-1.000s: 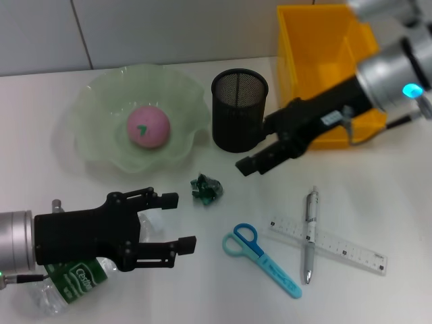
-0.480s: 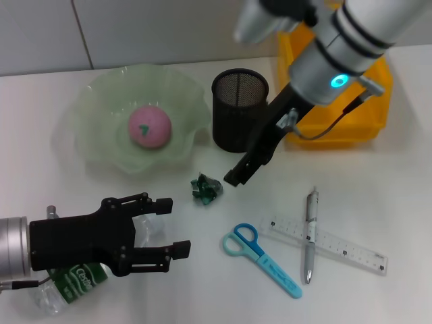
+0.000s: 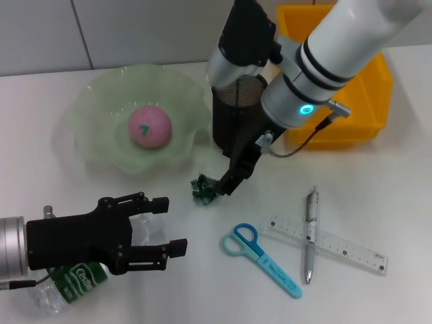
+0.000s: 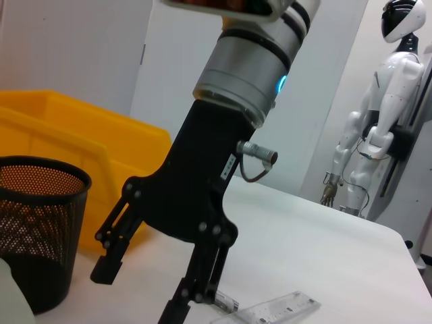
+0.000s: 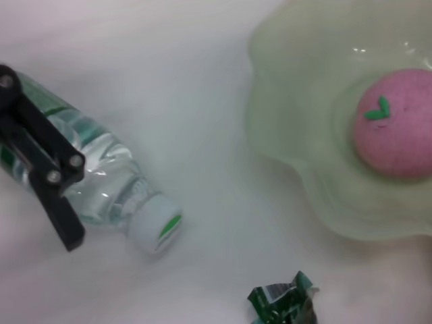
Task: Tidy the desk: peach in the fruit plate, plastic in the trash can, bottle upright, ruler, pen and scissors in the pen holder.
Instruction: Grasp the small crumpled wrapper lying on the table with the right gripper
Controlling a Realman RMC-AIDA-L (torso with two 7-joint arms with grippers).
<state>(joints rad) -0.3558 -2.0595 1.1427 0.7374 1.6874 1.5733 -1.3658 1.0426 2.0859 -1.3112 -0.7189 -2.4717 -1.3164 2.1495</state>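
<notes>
A clear bottle (image 3: 73, 281) with a green label lies on its side at the front left; its cap (image 5: 156, 229) shows in the right wrist view. My left gripper (image 3: 170, 225) hangs open over it. A crumpled green plastic (image 3: 203, 189) lies mid-table, and my right gripper (image 3: 221, 183) stands open just beside it. The pink peach (image 3: 148, 126) rests in the pale green fruit plate (image 3: 88, 138). The black mesh pen holder (image 3: 233, 125) is partly hidden by my right arm. Blue scissors (image 3: 262, 258), a pen (image 3: 310, 233) and a clear ruler (image 3: 341, 247) lie at the front right.
The yellow trash can (image 3: 370, 81) stands at the back right, behind my right arm. The pen lies across the ruler. A white humanoid figure (image 4: 378, 128) stands far off in the left wrist view.
My right arm swung left and down from the yellow bin to the green plastic. My left gripper drifted slightly towards the front left over the bottle.
</notes>
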